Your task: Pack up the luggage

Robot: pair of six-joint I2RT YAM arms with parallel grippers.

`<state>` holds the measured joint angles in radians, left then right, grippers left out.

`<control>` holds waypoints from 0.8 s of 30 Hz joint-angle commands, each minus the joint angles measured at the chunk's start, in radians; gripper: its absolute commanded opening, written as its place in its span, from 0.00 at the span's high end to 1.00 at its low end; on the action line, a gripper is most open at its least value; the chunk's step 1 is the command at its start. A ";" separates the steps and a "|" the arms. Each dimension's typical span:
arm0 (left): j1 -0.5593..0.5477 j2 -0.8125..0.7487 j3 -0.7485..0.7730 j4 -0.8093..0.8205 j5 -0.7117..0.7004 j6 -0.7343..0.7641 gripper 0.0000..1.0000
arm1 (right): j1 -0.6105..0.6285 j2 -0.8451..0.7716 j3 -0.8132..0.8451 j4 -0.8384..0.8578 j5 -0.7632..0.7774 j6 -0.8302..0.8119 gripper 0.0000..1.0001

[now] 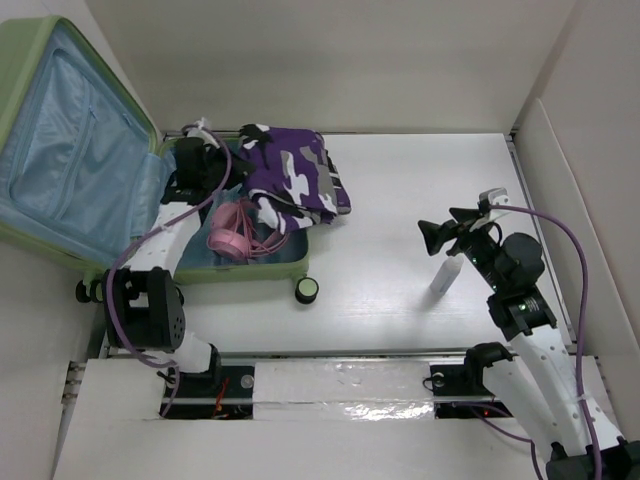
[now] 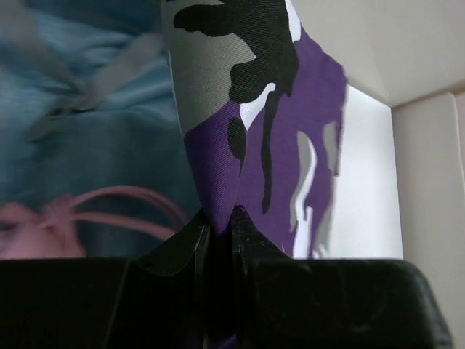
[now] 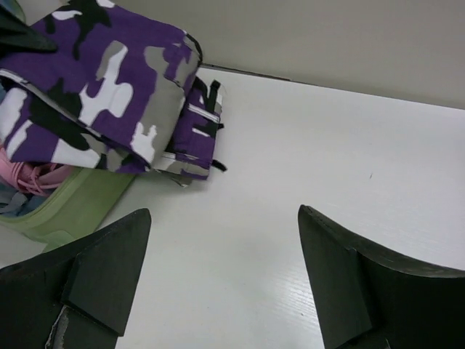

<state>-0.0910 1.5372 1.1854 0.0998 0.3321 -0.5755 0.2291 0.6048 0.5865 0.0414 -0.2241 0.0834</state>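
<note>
The light green suitcase [image 1: 30, 240] lies open at the left, its pale blue lined lid [image 1: 70, 150] raised. A folded purple camouflage garment [image 1: 295, 175] hangs from my left gripper over the suitcase's right rim, half over the table; it also shows in the right wrist view [image 3: 109, 80]. Pink headphones [image 1: 238, 232] lie inside the base. My left gripper [image 1: 215, 160] is above the suitcase, shut on an edge of the camouflage cloth [image 2: 240, 160]. My right gripper [image 1: 432, 235] is open and empty above the table at the right.
A white tube-like object [image 1: 445, 275] stands on the table under the right arm. A suitcase wheel [image 1: 306, 290] sits at the suitcase's near right corner. White walls enclose the table at the back and right.
</note>
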 commanded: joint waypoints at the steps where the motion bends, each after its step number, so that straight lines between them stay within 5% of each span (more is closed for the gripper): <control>1: 0.158 -0.127 -0.033 0.075 -0.041 0.052 1.00 | -0.005 0.004 0.009 0.052 -0.035 -0.002 0.12; 14: 0.401 0.030 -0.030 0.040 -0.103 0.186 1.00 | -0.005 0.006 0.019 0.034 -0.052 -0.011 0.11; 17: 0.410 0.060 -0.036 0.023 -0.152 0.203 1.00 | 0.004 0.007 0.021 0.028 -0.043 -0.016 0.18; 18: 0.410 0.066 -0.035 0.003 -0.194 0.194 0.93 | 0.004 0.007 0.021 0.022 -0.035 -0.017 0.35; 19: 0.410 0.066 -0.035 -0.002 -0.208 0.189 0.72 | 0.004 0.007 0.021 0.017 -0.006 -0.017 0.48; 21: 0.410 0.043 -0.044 0.012 -0.194 0.169 0.51 | 0.004 0.012 0.027 -0.017 0.032 -0.016 0.76; 22: 0.410 0.025 -0.052 0.027 -0.173 0.137 0.40 | 0.004 0.018 0.038 -0.032 0.078 -0.020 0.80; 24: 0.401 -0.034 -0.061 0.049 -0.118 0.102 0.35 | 0.004 0.020 0.045 -0.078 0.124 -0.020 0.77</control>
<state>0.3096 1.6054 1.1309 0.0647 0.1947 -0.4332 0.2302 0.6220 0.5896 0.0071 -0.1925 0.0723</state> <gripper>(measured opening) 0.636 0.223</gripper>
